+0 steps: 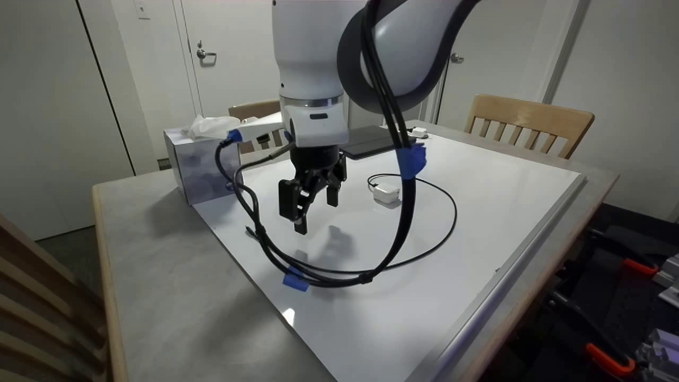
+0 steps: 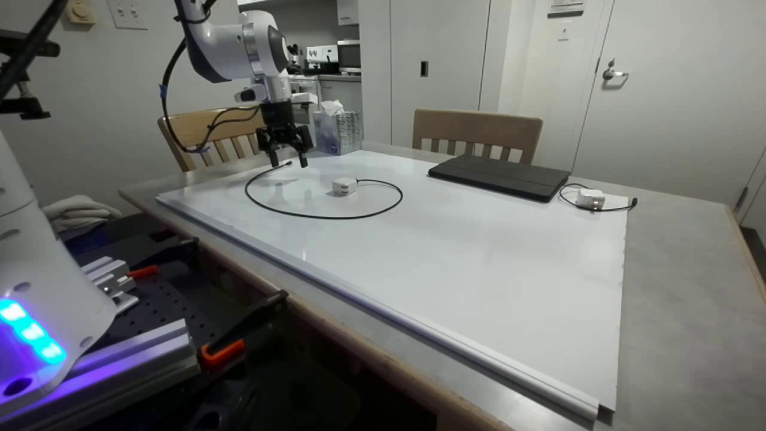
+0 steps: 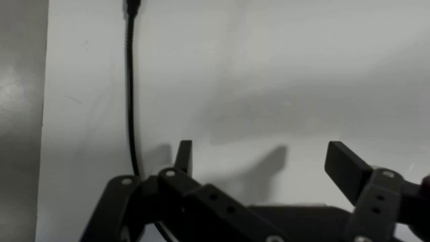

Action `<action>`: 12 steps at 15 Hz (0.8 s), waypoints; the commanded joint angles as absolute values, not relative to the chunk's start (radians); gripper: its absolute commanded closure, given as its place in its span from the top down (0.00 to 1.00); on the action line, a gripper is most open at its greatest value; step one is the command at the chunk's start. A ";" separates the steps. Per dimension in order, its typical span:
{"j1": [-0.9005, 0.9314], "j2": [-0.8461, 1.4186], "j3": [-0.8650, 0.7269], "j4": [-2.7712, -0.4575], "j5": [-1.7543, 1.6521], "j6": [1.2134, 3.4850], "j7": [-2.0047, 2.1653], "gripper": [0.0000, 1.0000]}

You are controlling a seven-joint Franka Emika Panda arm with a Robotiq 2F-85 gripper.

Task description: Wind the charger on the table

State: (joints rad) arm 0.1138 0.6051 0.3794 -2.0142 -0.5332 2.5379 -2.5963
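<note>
The tool (image 2: pixel 289 163), jaws wide apart, hangs above the white counter (image 2: pixel 497 257) in the upper left of an exterior view. The charger (image 2: pixel 344 186) lies there in a loose curve, left of center; in the wrist view its cable (image 3: pixel 130 84) runs down the left.
</note>
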 commanded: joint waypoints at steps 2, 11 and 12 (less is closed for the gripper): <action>-0.068 0.692 0.594 -1.962 -0.559 2.568 -2.610 1.00; -0.125 0.806 0.759 -1.925 -0.708 2.554 -2.596 1.00; -0.125 0.806 0.759 -1.925 -0.708 2.554 -2.596 1.00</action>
